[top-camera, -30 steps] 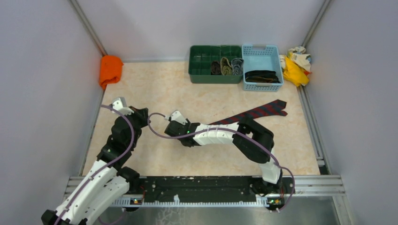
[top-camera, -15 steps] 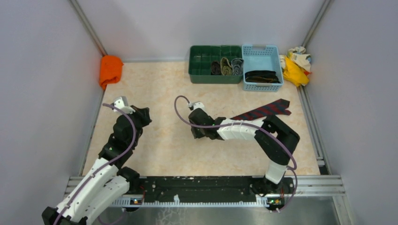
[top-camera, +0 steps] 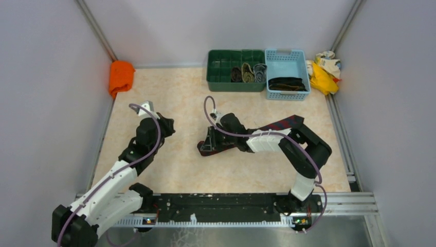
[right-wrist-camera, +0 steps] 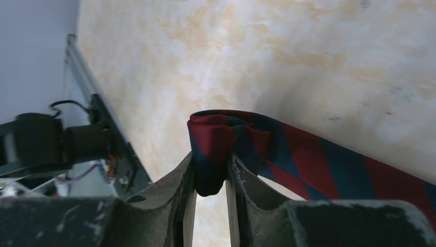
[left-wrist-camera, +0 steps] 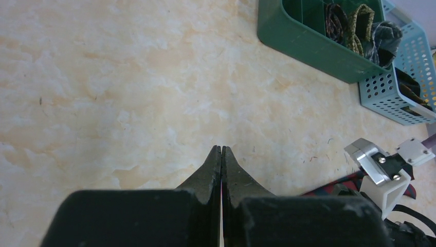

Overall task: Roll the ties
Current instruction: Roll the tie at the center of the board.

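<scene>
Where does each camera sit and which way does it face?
Top external: above, behind the bases, looking down on the table; both arms show.
Left wrist: on the left arm, facing the green bin; shut left gripper shows.
Right wrist: low over the table; right gripper pinches the striped tie.
Shared: top and left wrist both show the green bin.

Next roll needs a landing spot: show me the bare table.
Bare: between orange cloth and green bin; also the near strip between tie and front rail. Crowded: around the right gripper pinching it, and by the blue basket.
</scene>
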Available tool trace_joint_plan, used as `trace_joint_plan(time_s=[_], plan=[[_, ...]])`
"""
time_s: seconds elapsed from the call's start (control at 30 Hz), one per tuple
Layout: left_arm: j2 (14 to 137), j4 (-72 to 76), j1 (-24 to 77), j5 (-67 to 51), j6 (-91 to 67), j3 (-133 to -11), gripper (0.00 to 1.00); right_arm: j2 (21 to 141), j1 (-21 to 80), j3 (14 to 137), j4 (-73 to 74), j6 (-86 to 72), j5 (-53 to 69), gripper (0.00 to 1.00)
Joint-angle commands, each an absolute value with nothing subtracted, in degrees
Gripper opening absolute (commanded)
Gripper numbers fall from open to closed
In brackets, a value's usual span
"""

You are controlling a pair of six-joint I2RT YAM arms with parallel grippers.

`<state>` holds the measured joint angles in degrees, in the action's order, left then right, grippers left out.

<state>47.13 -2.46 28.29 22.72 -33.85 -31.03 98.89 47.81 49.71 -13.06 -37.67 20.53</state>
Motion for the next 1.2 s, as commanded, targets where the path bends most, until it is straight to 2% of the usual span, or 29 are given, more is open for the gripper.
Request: trace_joint_plan(time_s=[0.0,0.2,0.47,0.6,0.77,1.0,1.17], plan=[[48.2,1.5,28.4,20.4,-33.6,-32.4,0.00,101.0,46.5,47.3,-26.2,-43.3,30.9,0.24],[50.3,2.8,28.4,18.6,-33.6,-32.0,0.00,104.0,45.7,45.0,-28.4,-44.6,32.2,0.24],[52.7,4.3,28.5,16.5,-33.5,-31.9,0.00,103.9,43.8,37.6,-40.7,-49.7,32.4,0.22],[54.2,5.7,28.4,14.9,-33.6,-32.0,0.00,101.8,43.3,36.2,-37.9,-48.3,29.2,0.23],[56.6,7.9,28.4,12.7,-33.4,-31.6,0.00,99.9,43.0,36.5,-33.1,-45.4,26.2,0.38],[60.4,10.7,28.5,10.7,-32.5,-31.6,0.00,97.4,42.8,38.2,-28.8,-43.4,24.1,0.39],[64.5,13.7,28.6,7.7,-32.3,-31.4,0.00,94.8,42.8,40.8,-20.2,-39.4,20.4,0.39]])
